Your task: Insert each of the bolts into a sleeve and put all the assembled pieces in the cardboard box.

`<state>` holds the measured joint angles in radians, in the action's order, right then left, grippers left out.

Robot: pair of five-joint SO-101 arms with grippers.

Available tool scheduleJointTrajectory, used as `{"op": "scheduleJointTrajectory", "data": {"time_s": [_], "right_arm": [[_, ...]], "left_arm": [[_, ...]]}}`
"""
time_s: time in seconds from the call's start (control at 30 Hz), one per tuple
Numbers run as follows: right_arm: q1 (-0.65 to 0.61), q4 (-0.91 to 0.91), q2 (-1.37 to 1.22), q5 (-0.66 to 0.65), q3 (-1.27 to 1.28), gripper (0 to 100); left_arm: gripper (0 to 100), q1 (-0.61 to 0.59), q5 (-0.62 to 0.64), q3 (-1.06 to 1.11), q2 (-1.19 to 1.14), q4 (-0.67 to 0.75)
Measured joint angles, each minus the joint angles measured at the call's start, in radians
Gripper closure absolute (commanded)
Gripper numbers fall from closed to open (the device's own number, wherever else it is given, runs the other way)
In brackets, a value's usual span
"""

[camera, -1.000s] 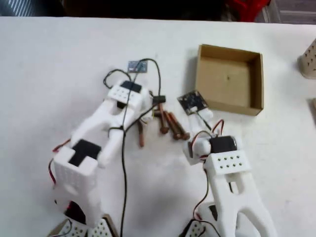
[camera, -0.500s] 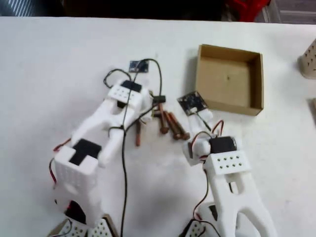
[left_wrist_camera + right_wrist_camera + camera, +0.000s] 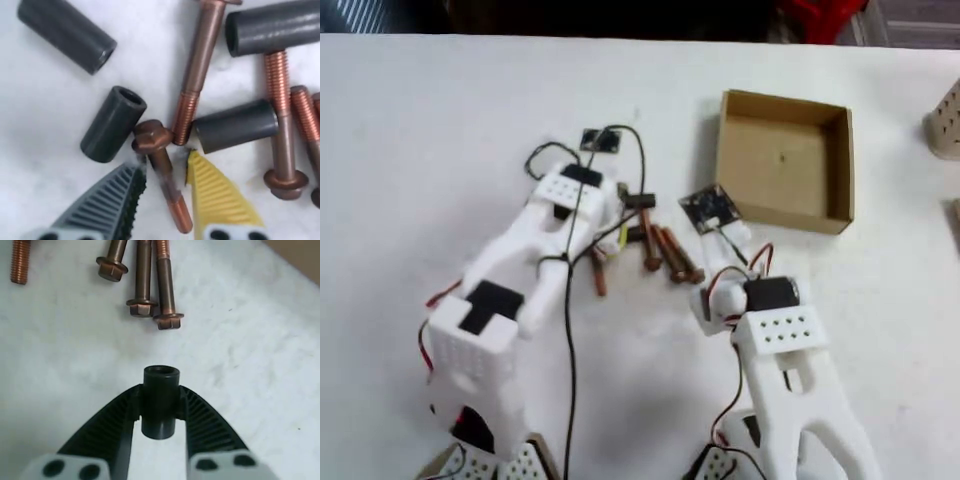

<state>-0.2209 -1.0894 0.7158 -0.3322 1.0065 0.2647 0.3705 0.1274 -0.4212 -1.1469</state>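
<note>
Left wrist view: left end effector (image 3: 166, 162), opened, straddles a bolt (image 3: 151, 140) (not gripped); right wrist view: right end effector (image 3: 160, 395) clamps a sleeve (image 3: 161, 377). Next, I think: close it.

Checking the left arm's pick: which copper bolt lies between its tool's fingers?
The copper bolt whose hex head lies beside the dark cylindrical sleeve; it alone lies between the left tool's fingers, the others beyond them.

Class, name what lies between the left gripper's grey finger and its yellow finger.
A copper bolt lies there, its shank between the fingers, its head beside a black sleeve, as the left wrist view shows.
</note>
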Motion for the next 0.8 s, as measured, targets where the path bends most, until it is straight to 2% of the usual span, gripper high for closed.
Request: {"op": "scheduleJointTrajectory", "data": {"time_s": [0.2, 0.37, 0.47, 0.8], "right_arm": [[0.002, 0.0, 0.0, 0.0, 0.008, 98.1], [0.002, 0.0, 0.0, 0.0, 0.008, 98.1], [0.002, 0.0, 0.0, 0.0, 0.008, 98.1], [0.0, 0.0, 0.0, 0.0, 0.008, 98.1]], "left_arm": [[82, -0.003, 0.005, 0.123, 0.074, 0.118], [84, -0.003, 0.048, 0.091, 0.048, 0.103], [99, -0.002, 0.068, 0.038, 0.012, 0.078], [98, 0.008, 0.029, 0.003, 0.002, 0.043]]}}
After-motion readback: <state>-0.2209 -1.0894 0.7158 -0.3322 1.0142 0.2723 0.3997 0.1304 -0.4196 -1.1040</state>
